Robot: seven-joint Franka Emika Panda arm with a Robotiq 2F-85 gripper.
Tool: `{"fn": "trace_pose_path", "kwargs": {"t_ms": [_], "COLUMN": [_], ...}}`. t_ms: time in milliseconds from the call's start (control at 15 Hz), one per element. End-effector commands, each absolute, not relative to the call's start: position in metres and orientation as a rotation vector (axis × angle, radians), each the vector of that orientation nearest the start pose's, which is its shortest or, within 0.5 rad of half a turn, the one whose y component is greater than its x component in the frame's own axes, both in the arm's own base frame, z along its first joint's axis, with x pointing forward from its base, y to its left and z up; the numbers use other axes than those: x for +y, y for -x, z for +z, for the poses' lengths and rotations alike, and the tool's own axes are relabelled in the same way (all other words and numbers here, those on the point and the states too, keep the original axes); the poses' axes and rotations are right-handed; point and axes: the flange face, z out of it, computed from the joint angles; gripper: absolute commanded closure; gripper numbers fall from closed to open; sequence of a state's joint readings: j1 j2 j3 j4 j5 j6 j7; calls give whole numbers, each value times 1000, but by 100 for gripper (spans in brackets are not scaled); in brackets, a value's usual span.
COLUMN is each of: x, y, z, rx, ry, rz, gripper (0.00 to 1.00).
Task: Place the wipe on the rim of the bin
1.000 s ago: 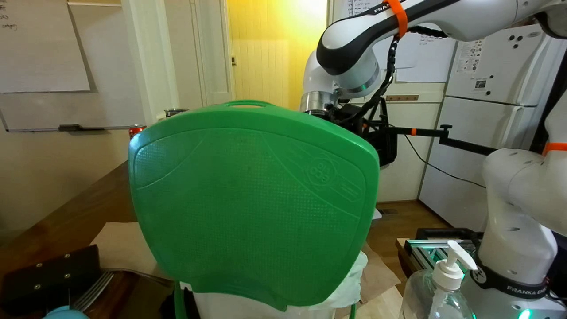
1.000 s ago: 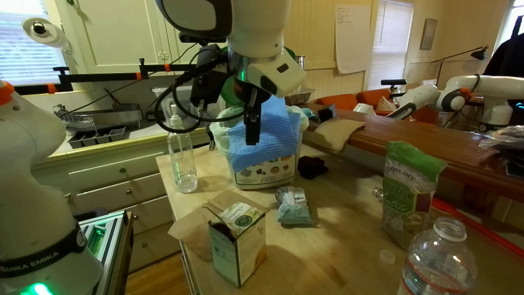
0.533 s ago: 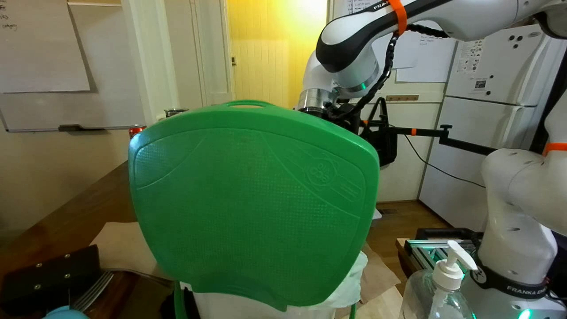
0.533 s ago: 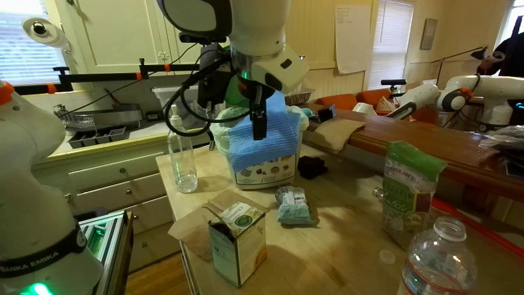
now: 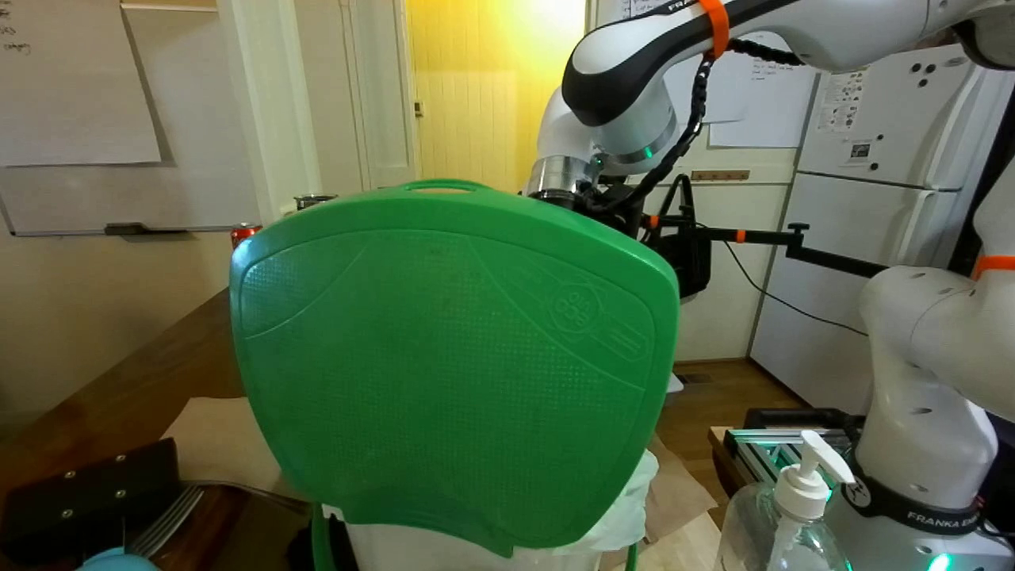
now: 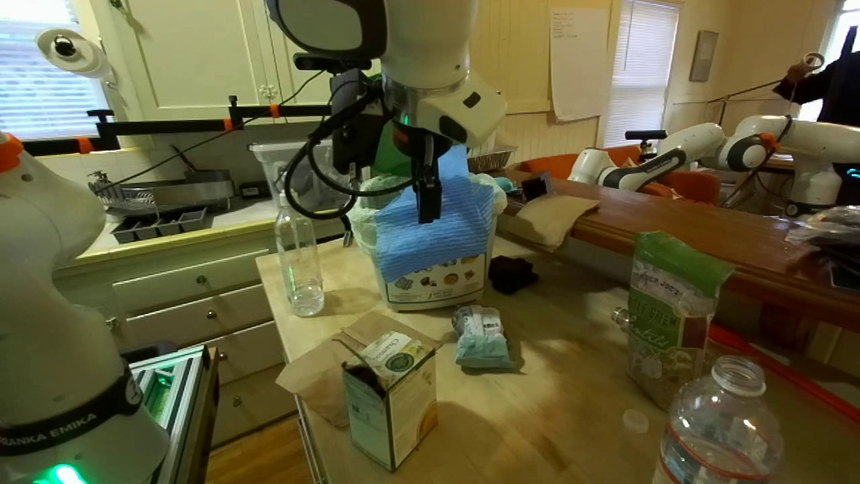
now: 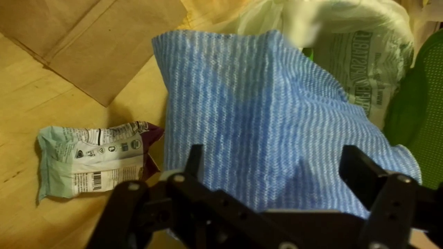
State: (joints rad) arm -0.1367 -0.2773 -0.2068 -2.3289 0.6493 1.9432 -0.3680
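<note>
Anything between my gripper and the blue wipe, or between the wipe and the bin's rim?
Nothing visible stands between the open gripper and the blue wipe. The wipe drapes over the bin at its rim; pale liner shows beside it, but whether any lies underneath is hidden.

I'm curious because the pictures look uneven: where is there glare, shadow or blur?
In an exterior view, the yellow wall glows brightly near the top; in the wrist view, shadows darken parts of the blue cloth, a patch over the bag is smeared, and the tool looks slightly out of focus.
</note>
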Motion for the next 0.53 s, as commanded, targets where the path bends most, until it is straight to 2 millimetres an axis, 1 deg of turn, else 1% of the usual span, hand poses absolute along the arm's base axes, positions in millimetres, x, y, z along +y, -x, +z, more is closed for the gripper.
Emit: {"fn": "trace_pose_path", "kwargs": {"t_ms": [0,200,467], "x": [-111,-110,-110], "y": [-450,-449,-447], "z": [447,449,458], "rx": [288,290,281], "ry": [2483,2507,2548], "rz": [-154,-149,-191], "gripper": [0,0,0]}}
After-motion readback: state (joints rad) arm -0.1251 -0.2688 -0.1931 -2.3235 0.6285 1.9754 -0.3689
